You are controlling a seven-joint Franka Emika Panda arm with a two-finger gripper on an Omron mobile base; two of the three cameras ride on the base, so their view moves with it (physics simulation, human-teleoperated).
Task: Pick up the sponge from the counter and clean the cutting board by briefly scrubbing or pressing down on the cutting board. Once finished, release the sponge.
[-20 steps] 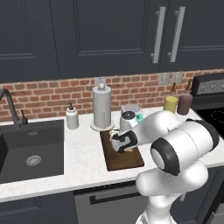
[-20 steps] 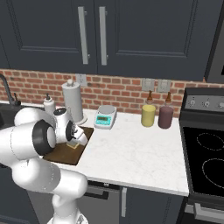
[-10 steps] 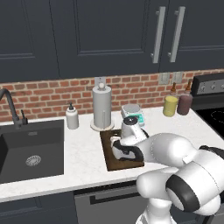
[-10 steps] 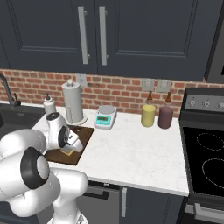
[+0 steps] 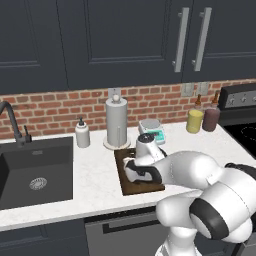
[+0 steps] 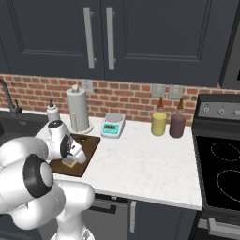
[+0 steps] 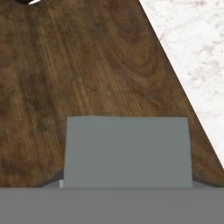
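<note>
so we're parked at the counter (image 6: 140,164) with the gripper (image 6: 71,160) low over the near half of the cutting board (image 5: 123,159). in the right base view a bit of the yellow sponge (image 6: 69,163) peeks out under the hand, touching the wood. in the hand view the grey-green scrub top of the sponge sits flat on the board, board hole up in the top left corner and counter stone off to the right. we can't see the fingertips themselves, so whether they're clamped on the sponge or loosened we can't tell.

containers: a yellow bottle (image 5: 194,120) and a dark red bottle (image 5: 211,118) stand side by side at the back by the stove (image 6: 220,164), each with a brown spout on top. what's inside them we can't tell. the soap bottle (image 5: 82,134) stands by the sink (image 5: 30,165), whose basin has just a drain in it. the paper towel roll (image 5: 116,121) stands just behind the board, the kitchen scale (image 5: 152,131) beside it to the right.

versus half a second ago: the hand and the arm's elbow have barely moved in the left base view. a second ago the gripper was further back on the board. everything else hasn't budged.
</note>
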